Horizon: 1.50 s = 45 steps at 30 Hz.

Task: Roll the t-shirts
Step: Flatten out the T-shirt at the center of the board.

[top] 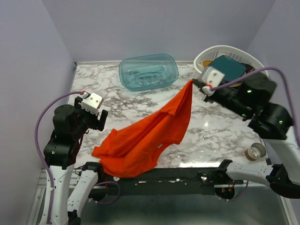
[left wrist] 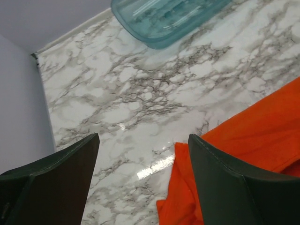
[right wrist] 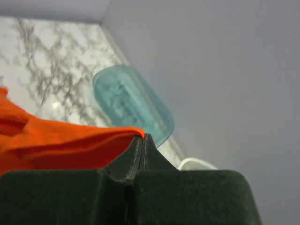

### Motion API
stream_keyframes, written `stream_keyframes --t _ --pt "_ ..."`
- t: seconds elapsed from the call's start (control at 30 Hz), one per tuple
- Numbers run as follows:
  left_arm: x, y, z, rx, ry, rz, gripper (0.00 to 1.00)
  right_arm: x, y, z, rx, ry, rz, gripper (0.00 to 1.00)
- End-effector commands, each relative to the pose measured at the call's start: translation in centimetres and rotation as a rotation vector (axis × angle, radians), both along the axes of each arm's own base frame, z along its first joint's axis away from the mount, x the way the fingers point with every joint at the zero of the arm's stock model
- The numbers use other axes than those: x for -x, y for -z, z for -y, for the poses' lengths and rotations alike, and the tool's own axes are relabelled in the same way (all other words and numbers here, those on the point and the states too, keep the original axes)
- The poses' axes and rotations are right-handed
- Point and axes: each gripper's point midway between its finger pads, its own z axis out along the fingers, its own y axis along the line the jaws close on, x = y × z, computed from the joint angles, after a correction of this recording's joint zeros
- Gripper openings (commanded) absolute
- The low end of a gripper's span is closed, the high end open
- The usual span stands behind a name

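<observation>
Step in hand, flattening: with right gripper pinched shut on a t-shirt corner right of centre and cloth trailing to lower left toward the table edge, close wide-open left gripper on the near hem, then draw taut before rolling.

The table top is smooth, marble-patterned and highly glossy, with visible light reflections. The tub is translucent teal plastic, smooth and shiny. In front of the tub, the t-shirt is matt orange-red cloth, soft and creased. Right of the tub, the basket is white plastic.
</observation>
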Motion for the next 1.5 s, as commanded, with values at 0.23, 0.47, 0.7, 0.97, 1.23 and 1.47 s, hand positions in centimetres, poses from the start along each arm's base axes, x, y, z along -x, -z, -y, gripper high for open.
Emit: stream_keyframes --t 0.23,0.47,0.7,0.97,1.23,1.47 --pt "3.9 9.2 4.0 -0.227 0.505 -0.183 0.81 -8.7 26.9 5.5 0.164 0.377 -0.537 0.01" --pt "4.6 14.2 2.0 -0.462 0.634 -0.282 0.81 -15.2 28.5 14.1 0.084 0.657 -0.655 0.01" --pt "4.8 16.8 3.0 -0.439 0.727 -0.355 0.81 -13.4 30.8 13.0 0.079 0.565 -0.758 0.00" --pt "2.1 18.8 3.4 -0.444 0.715 -0.353 0.81 -10.0 32.5 13.6 0.098 0.580 -0.832 0.00" --pt "-3.7 20.0 4.0 -0.408 0.637 -0.367 0.77 -9.0 32.8 14.8 0.149 0.636 -0.863 0.00" --pt "2.9 21.6 6.3 -0.325 1.016 -0.653 0.67 -9.6 32.7 14.5 0.145 0.620 -0.862 0.00"
